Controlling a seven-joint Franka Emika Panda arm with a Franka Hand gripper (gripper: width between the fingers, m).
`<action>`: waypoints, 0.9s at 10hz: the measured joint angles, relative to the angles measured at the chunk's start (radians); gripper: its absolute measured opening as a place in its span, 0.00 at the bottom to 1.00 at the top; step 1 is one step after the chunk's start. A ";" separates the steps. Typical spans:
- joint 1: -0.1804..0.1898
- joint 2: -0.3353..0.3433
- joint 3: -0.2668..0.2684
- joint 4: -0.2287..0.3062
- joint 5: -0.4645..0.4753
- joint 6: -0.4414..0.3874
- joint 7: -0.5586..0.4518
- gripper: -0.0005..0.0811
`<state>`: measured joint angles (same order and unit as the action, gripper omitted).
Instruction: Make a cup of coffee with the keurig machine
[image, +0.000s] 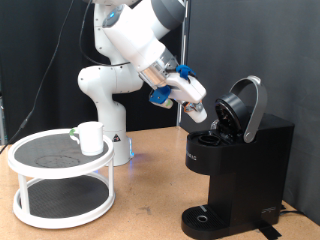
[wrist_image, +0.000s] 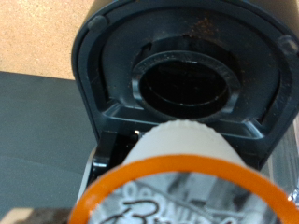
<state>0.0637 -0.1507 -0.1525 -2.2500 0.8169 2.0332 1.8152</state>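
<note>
My pincer (image: 207, 117) hangs just over the open top of the coffee maker (image: 238, 170), which stands at the exterior view's right on the wooden table (image: 150, 215). Its domed lid (image: 243, 105) is tipped up and back on its hinge, so the brewing chamber underneath lies exposed, and that is surely why my hand is angled down towards that gap.

Through the wrist view I look straight along my fingers at a pod (wrist_image: 182, 173): a pale ribbed cup with an orange rim and a printed foil face, filling the near part of the picture. It sits so close and so square to the camera that I judge I am pinching it. Beyond it I see the round dark pod holder in the machine's open top and the black frame around it. The pod is lined up with that opening, apparently so it can go in straight and not catch on the edge.

The white mug (image: 90, 137) is well apart from all this, at the exterior view's left, standing upright on the top tier of a round white two-tier stand (image: 60, 165), near its back rim. A small green mark (image: 75, 133) shows on the mug's handle (too small for me to name with confidence). Nothing stands on the machine's round drip tray (image: 205, 217), so no mug is in place there yet.
</note>
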 joint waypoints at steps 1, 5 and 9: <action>0.000 0.004 0.008 -0.005 0.003 0.012 0.000 0.58; 0.001 0.032 0.031 -0.011 0.006 0.038 0.000 0.58; 0.001 0.060 0.053 -0.014 0.009 0.060 0.000 0.58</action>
<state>0.0645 -0.0906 -0.0993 -2.2643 0.8264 2.0928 1.8153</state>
